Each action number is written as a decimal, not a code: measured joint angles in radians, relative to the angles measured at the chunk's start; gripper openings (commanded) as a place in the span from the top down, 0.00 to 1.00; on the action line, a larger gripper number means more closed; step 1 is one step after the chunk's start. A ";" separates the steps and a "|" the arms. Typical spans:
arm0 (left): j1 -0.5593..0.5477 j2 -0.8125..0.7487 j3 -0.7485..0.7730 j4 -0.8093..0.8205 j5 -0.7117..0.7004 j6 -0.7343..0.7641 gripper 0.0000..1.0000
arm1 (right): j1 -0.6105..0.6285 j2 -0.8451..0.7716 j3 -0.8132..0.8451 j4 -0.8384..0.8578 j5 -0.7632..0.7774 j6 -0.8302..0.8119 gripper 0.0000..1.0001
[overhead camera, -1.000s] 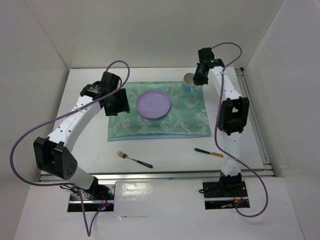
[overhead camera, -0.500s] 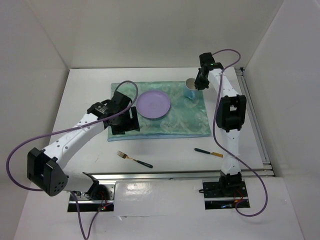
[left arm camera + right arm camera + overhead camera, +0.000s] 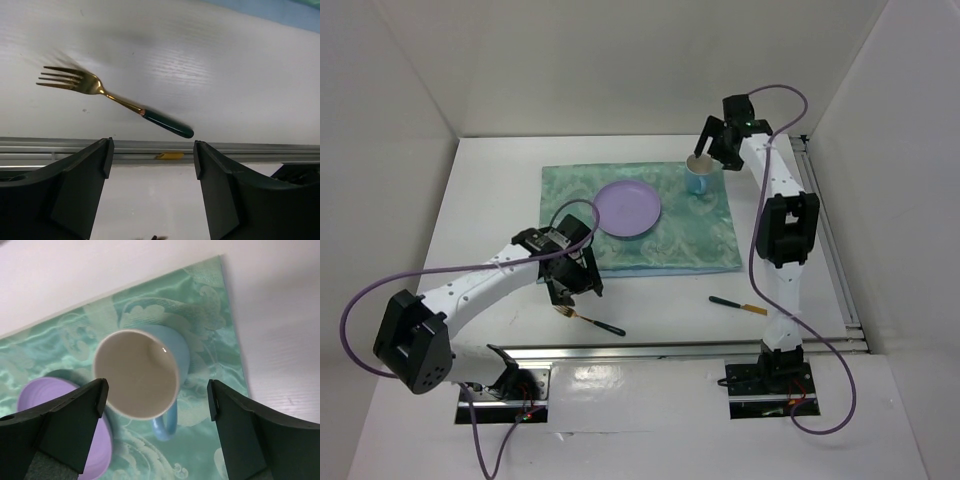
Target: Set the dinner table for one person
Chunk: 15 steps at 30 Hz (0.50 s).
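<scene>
On the white dinner table [image 3: 480,200] lies a teal cloth [image 3: 670,245] with a purple plate [image 3: 628,208] and an upright blue mug [image 3: 699,177]. My right gripper [image 3: 712,150] hovers open just above the mug [image 3: 137,375]; its fingers [image 3: 70,425] stand clear on either side, and the mug handle points toward me. A gold fork with a dark handle [image 3: 588,319] lies near the front edge. My left gripper [image 3: 575,285] hangs open above it, empty. In the left wrist view the fork [image 3: 115,102] lies beyond the open left gripper [image 3: 152,150].
A dark-handled knife [image 3: 738,304] lies on the table at the front right, off the cloth. The aluminium front rail [image 3: 250,147] runs along the table's front edge. The plate edge [image 3: 45,390] shows beside the mug. White walls enclose the back and sides.
My right gripper has opened and let go of the mug, which now stands on the cloth. My left arm swung from beside the plate toward the front edge, over the fork.
</scene>
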<state>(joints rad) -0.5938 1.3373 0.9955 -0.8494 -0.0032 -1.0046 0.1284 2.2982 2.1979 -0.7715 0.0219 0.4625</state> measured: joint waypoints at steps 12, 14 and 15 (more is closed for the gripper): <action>-0.130 0.006 -0.143 0.034 -0.028 -0.321 0.24 | 0.036 -0.549 -0.436 0.088 -0.011 -0.014 0.06; -0.152 0.042 -0.125 0.039 -0.050 -0.368 0.24 | 0.042 -0.620 -0.481 0.098 -0.019 -0.018 0.06; -0.164 0.064 -0.113 0.046 -0.061 -0.391 0.24 | 0.045 -0.642 -0.494 0.100 -0.023 -0.021 0.06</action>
<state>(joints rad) -0.7582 1.4017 0.8822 -0.8036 -0.0639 -1.3960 0.1738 1.6558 1.7035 -0.6716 -0.0006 0.4416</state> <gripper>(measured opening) 0.763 0.940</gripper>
